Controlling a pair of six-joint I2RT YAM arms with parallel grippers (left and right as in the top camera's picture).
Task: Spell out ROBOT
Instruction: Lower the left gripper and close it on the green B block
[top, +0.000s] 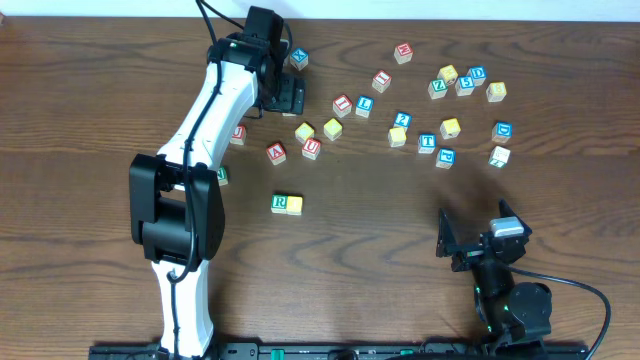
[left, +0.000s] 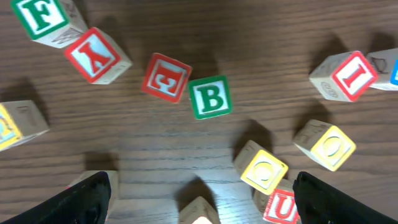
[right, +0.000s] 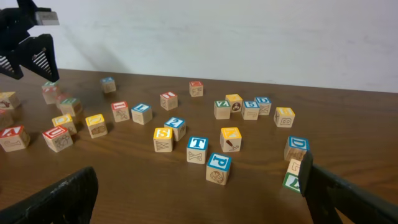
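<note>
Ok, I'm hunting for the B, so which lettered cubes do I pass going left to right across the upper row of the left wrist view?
green F cube → red Y cube → red E cube → green B cube → red I cube

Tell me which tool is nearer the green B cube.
Left. The left tool hangs open at the far side, with the B cube just ahead of it. The right tool sits far off at the near right, open.
</note>
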